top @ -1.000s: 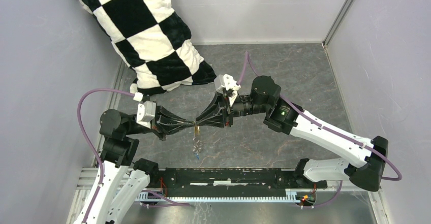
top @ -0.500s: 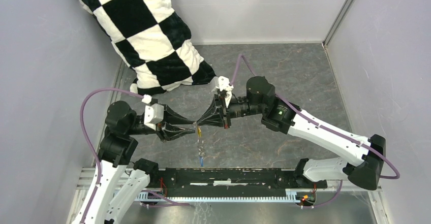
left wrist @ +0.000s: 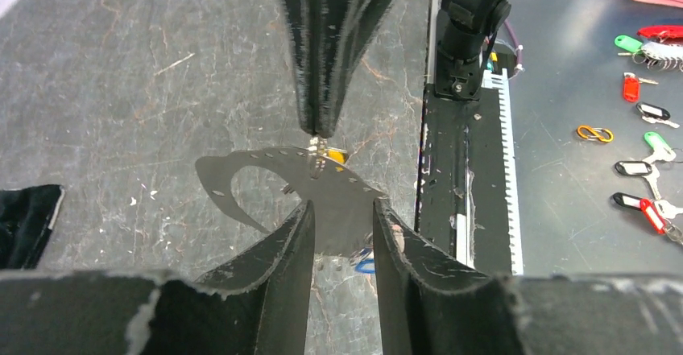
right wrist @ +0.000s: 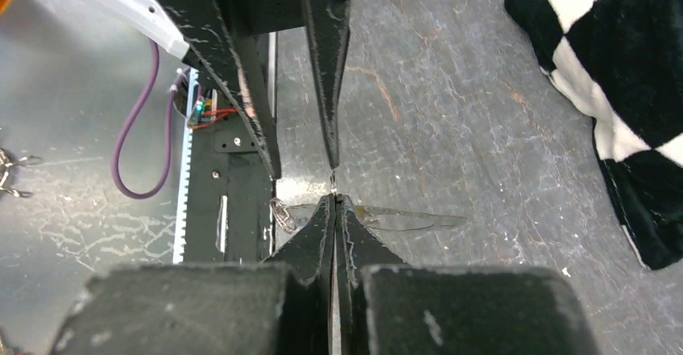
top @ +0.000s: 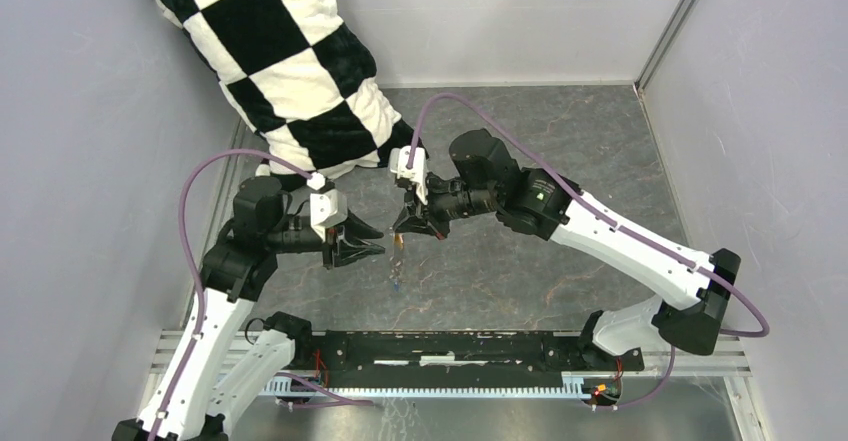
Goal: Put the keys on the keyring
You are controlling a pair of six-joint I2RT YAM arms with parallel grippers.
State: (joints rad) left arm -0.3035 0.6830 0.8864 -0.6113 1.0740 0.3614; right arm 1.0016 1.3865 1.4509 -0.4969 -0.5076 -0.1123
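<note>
My right gripper (top: 398, 231) (right wrist: 334, 198) is shut on the yellow-orange key (top: 400, 245) (left wrist: 334, 155) above the table. From that key a thin keyring (top: 397, 266) (right wrist: 282, 214) hangs, with the blue key (top: 395, 286) (left wrist: 366, 265) at its lower end. My left gripper (top: 378, 243) (left wrist: 342, 206) stands open just left of the hanging string and holds nothing. In the left wrist view the right fingers (left wrist: 322, 89) come down from the top, tip to tip with mine but apart.
A black-and-white checkered pillow (top: 290, 61) (right wrist: 612, 89) lies at the back left. A black rail (top: 450, 346) runs along the near edge. Several spare tagged keys (left wrist: 644, 113) lie on the metal surface beyond it. Grey walls stand on both sides.
My left gripper opened, let go and moved lower. The right gripper closed fully and moved lower, with the keys and ring hanging from it alone.
</note>
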